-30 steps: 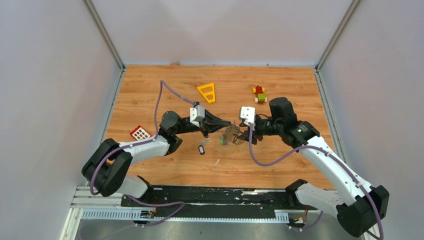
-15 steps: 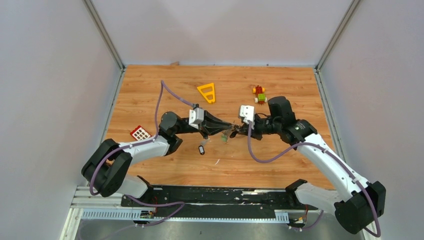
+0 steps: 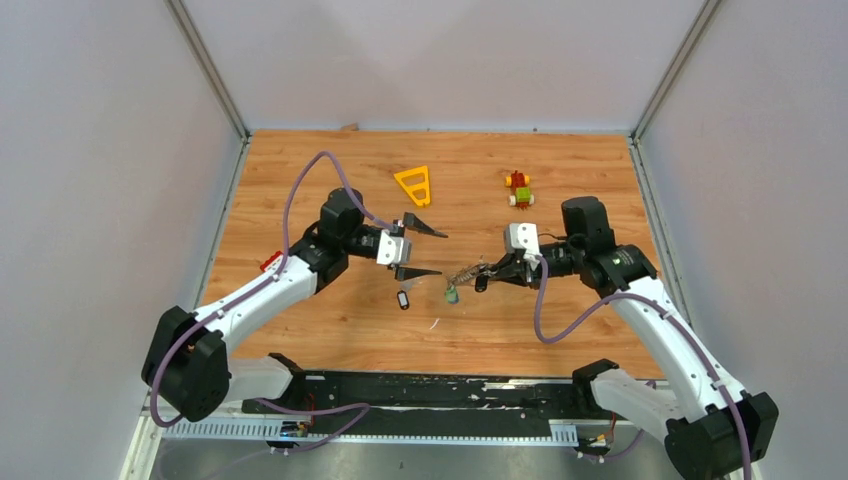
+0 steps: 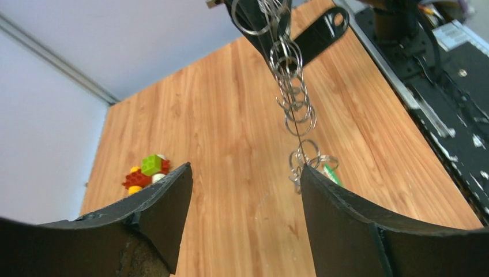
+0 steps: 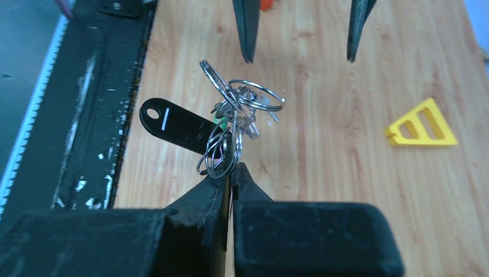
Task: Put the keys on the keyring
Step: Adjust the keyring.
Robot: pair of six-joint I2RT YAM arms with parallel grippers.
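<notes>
Right gripper [image 5: 230,172]: jaws closed, fingertips pinching one ring at the end of the keyring.
Keyring [image 4: 292,86]: a chain of linked silver rings, hanging from the right gripper's fingertips down toward the table [image 3: 560,340].
Green-tagged key [image 3: 452,294]: at the low end of the chain, down by the wood. I cannot tell whether it touches.
Black tag [image 5: 176,126]: just beside the pinched rings, near the right fingertips. I cannot tell whether it is threaded on.
Left gripper [image 3: 422,250]: jaws spread wide and holding nothing. It faces the hanging chain from the left and stands apart from it.
Between the grippers: in the left wrist view the chain hangs in line with the right-hand dark finger, beyond its tip.
Black-tagged key [image 3: 403,299]: lies flat on the table just below the left gripper, apart from the chain.
Yellow triangle frame [image 3: 415,185]: lies on the table beyond the left gripper, well clear of both arms.
Toy block figure [image 3: 518,188]: at the far side, beyond the right arm's wrist.
Red and white grid piece [image 3: 270,263]: at the left, partly hidden under the left arm.
</notes>
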